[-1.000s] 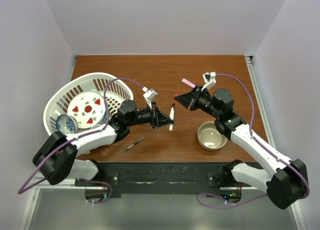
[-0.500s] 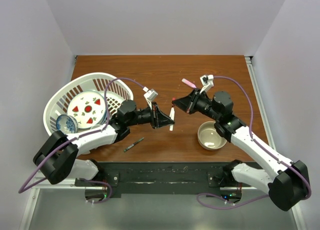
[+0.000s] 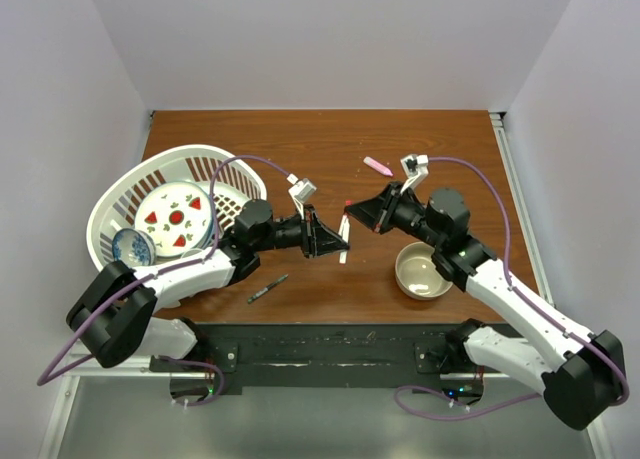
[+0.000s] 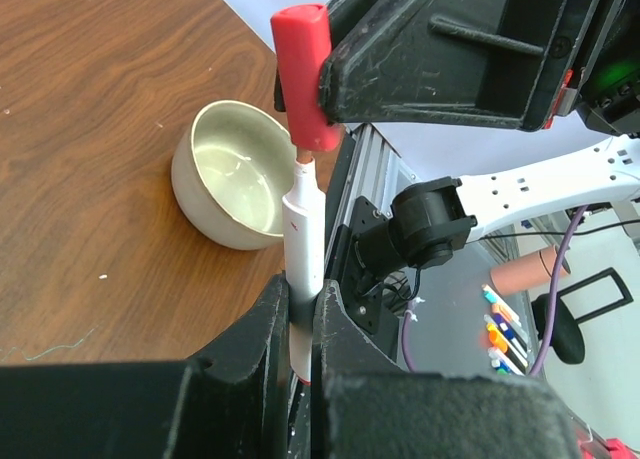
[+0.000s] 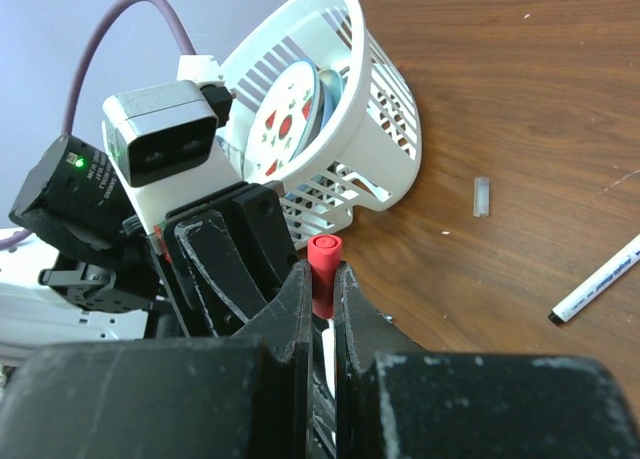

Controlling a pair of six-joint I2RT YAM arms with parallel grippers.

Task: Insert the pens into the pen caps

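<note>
While facing each other, left fingers point(image 4: 255, 329) clamp white pen point(image 4: 303, 229), right fingers point(image 5: 285, 324) red cap point(image 4: 303, 69).

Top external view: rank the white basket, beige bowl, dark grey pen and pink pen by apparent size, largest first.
1. white basket
2. beige bowl
3. dark grey pen and pink pen: unsure; the grey looks longer, the pink thicker.
</note>
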